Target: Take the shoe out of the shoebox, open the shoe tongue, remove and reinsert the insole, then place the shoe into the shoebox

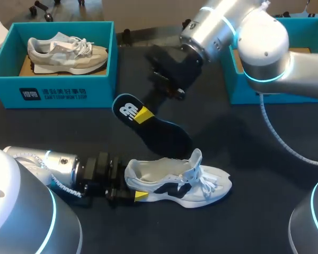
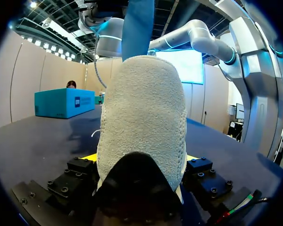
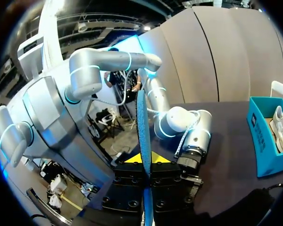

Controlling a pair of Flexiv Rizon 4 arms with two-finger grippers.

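Note:
A white shoe (image 1: 180, 182) with dark side marks stands on its sole on the black table, tongue pulled up, its inside bare. My left gripper (image 1: 137, 185) holds its heel (image 2: 141, 122), a finger against each side. Just above the shoe hangs the dark blue insole (image 1: 153, 126) with a white logo, tilted. My right gripper (image 1: 143, 115) is shut on the insole near its heel end. In the right wrist view the insole (image 3: 142, 127) stands edge-on, pinched between the fingertips of the right gripper (image 3: 146, 161).
A teal shoebox (image 1: 53, 92) at the back left holds a grey-beige shoe (image 1: 66, 52). A second teal box (image 1: 254, 90) stands at the back right, partly behind my right arm.

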